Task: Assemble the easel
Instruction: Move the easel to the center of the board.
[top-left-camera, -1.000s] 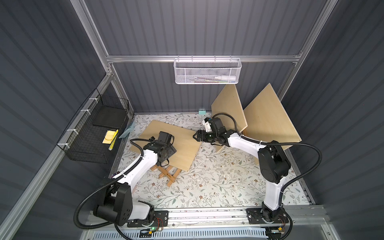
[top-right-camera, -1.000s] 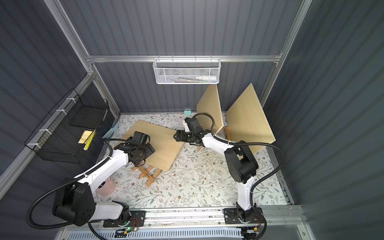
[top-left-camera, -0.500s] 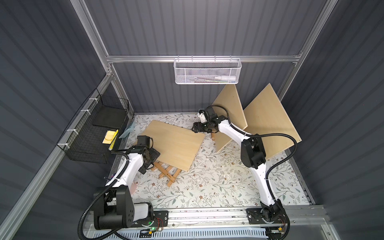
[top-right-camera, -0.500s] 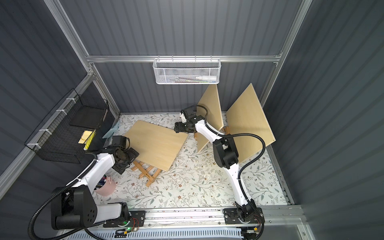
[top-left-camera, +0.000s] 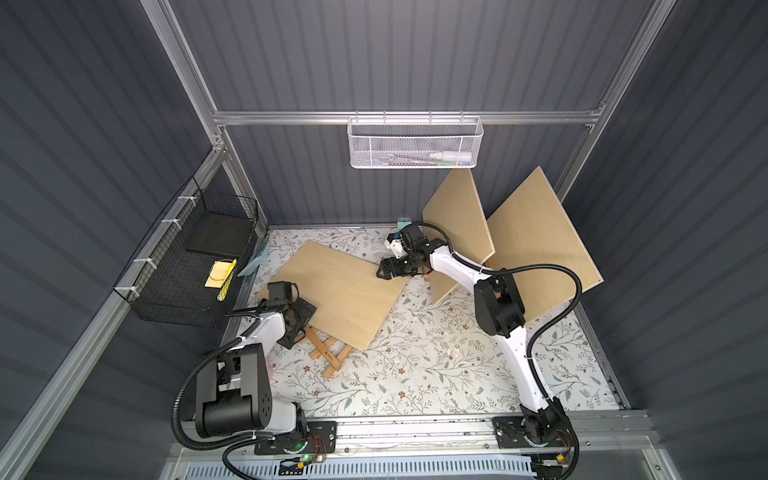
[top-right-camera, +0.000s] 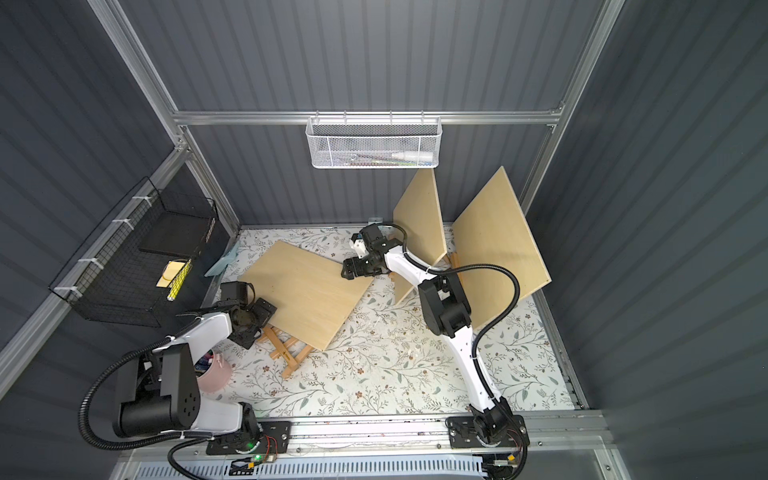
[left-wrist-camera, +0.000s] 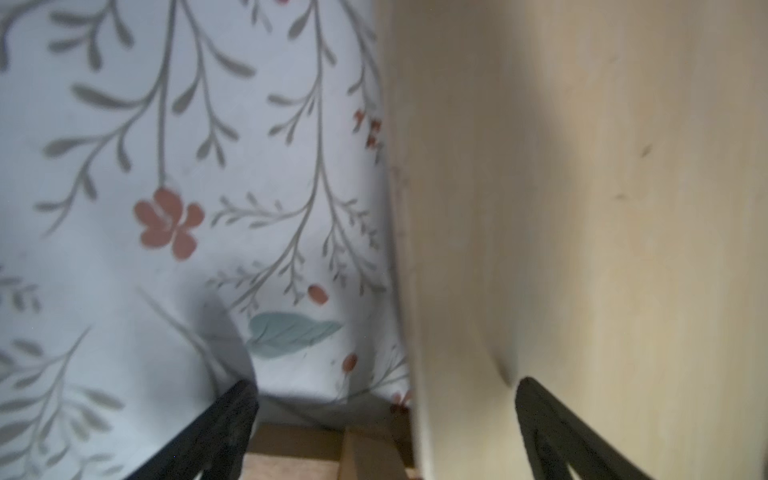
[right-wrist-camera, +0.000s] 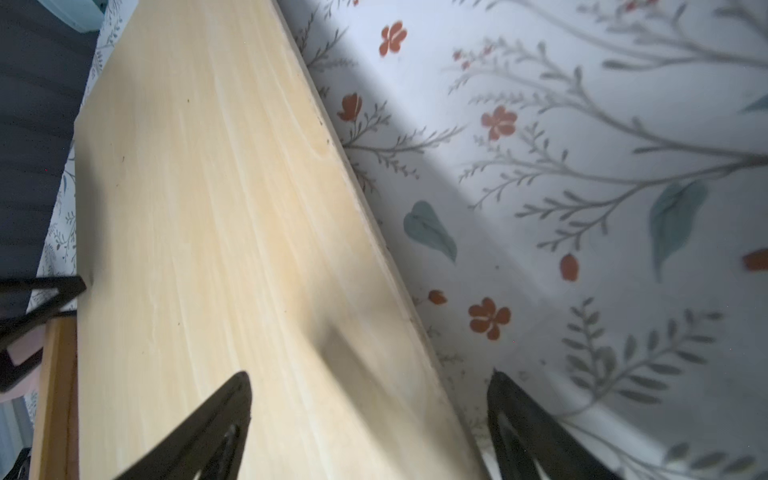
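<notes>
Fingers (left-wrist-camera: 224, 432) of both the left gripper (top-left-camera: 300, 327) and right gripper (top-left-camera: 384, 272) are standing apart, empty, over opposite board (top-left-camera: 345, 299) edges. Beside the left fingers the easel (top-left-camera: 328, 353) is lying flat under the board, apparently awaiting assembly.

At frame centre a board (top-left-camera: 340, 291) lies over the easel (top-left-camera: 330, 353), which juts out below it on the desk (top-left-camera: 436, 374). The left gripper (top-left-camera: 300, 326) sits at the board's lower-left edge, the right gripper (top-left-camera: 383, 272) at its upper-right corner. Further right, a second board (top-left-camera: 455, 224) and a third board (top-left-camera: 540, 249) lean side by side
</notes>
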